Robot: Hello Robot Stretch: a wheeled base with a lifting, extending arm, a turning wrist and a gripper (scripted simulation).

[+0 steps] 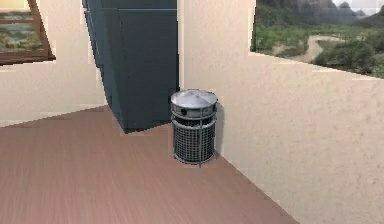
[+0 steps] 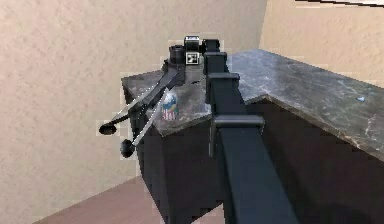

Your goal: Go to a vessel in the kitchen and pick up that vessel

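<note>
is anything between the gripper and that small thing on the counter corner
Nothing visible does: the small pale thing sits on the counter corner right by the gripper. Whether they touch, I cannot tell.

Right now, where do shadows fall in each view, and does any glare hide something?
Forward view: soft, even light; the metal bin throws a faint shadow on the wall to its right, its lid shines slightly, no glare hides anything. Arm side view: the counter has its front in deep shade, its stone top brighter; the dark end effector stands out against the beige wall.
</note>
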